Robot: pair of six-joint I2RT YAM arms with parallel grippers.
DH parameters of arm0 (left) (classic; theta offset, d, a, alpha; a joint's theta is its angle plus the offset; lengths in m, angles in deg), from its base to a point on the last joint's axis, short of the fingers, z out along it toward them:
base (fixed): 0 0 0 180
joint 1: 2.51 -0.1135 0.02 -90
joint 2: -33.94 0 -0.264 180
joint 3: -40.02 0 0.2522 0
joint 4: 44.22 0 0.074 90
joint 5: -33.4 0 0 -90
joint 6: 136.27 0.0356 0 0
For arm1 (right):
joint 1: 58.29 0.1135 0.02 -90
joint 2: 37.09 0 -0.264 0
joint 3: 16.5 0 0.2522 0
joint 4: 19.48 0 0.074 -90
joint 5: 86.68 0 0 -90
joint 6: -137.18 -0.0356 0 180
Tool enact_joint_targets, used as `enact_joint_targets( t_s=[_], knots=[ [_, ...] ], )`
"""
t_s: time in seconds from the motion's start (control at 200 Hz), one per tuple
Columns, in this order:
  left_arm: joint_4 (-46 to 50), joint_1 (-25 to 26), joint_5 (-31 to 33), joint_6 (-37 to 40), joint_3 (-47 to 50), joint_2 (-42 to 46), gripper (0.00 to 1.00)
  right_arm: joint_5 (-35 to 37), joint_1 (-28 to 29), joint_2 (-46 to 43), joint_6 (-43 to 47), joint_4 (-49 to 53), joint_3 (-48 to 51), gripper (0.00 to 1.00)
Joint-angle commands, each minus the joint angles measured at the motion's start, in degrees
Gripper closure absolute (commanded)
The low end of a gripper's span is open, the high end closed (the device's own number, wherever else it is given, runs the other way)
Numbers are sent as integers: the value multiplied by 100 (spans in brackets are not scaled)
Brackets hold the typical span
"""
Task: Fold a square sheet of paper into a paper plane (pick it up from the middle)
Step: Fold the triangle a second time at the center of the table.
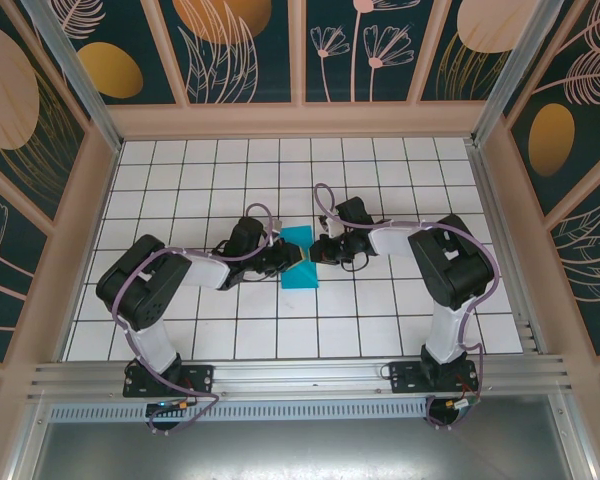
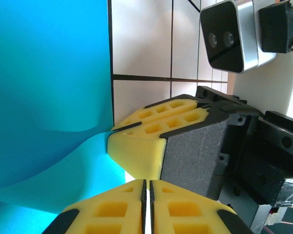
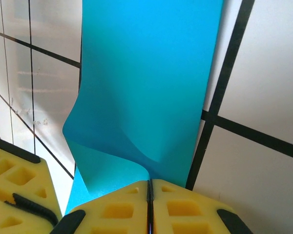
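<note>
The square sheet of paper (image 1: 300,276) is teal and lies on the white tiled floor between my two grippers, with one part curled up off the floor. My right gripper (image 1: 317,250) is shut on the sheet's lifted fold, which runs into the seam of its yellow pads (image 3: 149,187). The flat sheet (image 3: 151,68) stretches away beyond it. My left gripper (image 1: 288,257) faces it from the left, pads together (image 2: 147,190), and a strip of light shows through the seam. The sheet (image 2: 49,73) lies beside and under its left finger. The right gripper's yellow finger (image 2: 136,146) touches the raised flap.
The two grippers' tips sit almost against each other at the middle of the tiled floor (image 1: 220,180). Patterned walls and aluminium posts (image 1: 75,70) close in the back and sides. A metal rail (image 1: 300,375) runs along the near edge at the arm bases.
</note>
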Motion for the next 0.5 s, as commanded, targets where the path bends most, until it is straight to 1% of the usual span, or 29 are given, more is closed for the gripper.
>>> enact_joint_targets(
  t_s=[0.0, 0.495],
  knots=[
    [152, 1, 50, 174, -166, -110, 86, 74, -49, 57, 128, 81, -56, 90],
    [356, 3, 84, 270, -348, -329, 89, 88, -46, 56, 69, 113, 5, 90]
  ],
)
